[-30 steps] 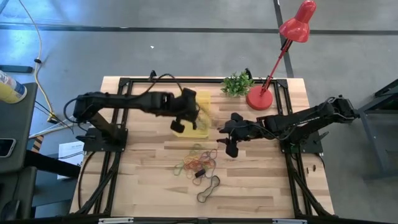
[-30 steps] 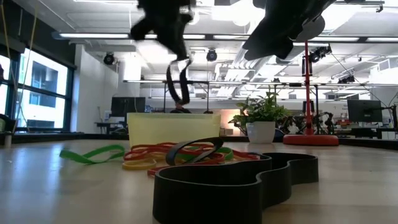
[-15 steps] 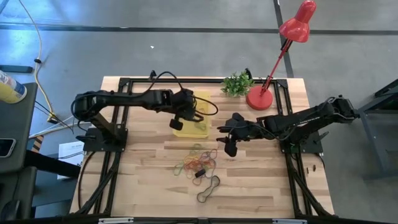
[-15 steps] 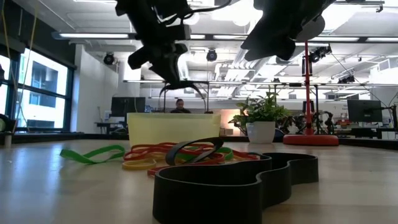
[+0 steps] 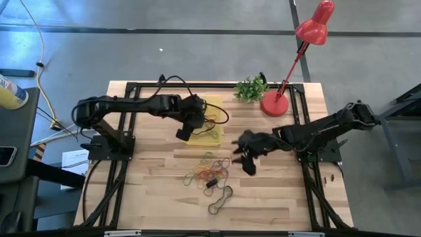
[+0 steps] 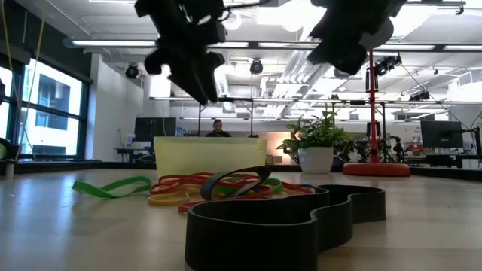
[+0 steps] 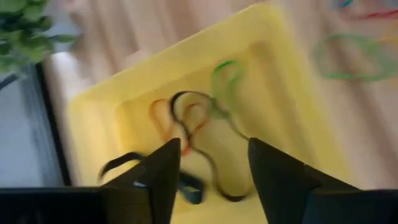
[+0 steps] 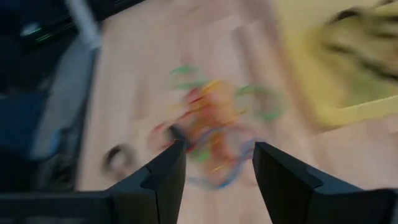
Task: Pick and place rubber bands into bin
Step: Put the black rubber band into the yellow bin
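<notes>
Left claw point(image 5: 186, 132) hangs released over the yellow bin point(image 5: 209, 135), bands already lying below it inside, while right claw point(image 5: 248, 162), also released and empty, hovers beside the loose rubber bands point(image 5: 207, 172) on the surface, likely for the next pick.

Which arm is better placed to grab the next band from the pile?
Right. The right gripper hangs open beside the rubber bands on the table, while the left gripper is open over the bin.

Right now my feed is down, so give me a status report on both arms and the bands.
Left gripper open over shallow yellow plastic bin, several bands inside. Right gripper open, above the coloured rubber band pile. Nothing blocking.
</notes>
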Available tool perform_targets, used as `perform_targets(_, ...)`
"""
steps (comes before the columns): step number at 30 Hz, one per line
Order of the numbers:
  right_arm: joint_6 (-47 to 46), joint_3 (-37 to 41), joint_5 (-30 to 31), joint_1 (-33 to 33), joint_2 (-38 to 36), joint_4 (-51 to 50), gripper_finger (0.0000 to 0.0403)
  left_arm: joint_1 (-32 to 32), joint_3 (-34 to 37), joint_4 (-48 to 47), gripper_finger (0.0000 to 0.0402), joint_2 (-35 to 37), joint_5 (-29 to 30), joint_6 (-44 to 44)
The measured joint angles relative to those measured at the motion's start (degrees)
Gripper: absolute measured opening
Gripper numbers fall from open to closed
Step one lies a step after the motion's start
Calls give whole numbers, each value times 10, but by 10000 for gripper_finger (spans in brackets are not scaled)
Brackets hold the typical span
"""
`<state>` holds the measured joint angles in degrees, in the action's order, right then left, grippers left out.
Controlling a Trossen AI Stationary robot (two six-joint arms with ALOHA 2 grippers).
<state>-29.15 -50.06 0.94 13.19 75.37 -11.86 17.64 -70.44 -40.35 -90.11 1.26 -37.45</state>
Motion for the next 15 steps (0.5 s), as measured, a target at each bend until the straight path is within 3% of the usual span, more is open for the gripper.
perform_targets(4,-33,0,7,45,0,2,177,-35,-8,-40,193,28,-32,5)
perform_targets(9,-71,0,45,98,30,26,177,-108,-9,-57,183,72,-32,12)
perform_targets(15,-112,0,53,131,124,108,177,-177,-9,-66,164,105,23,37)
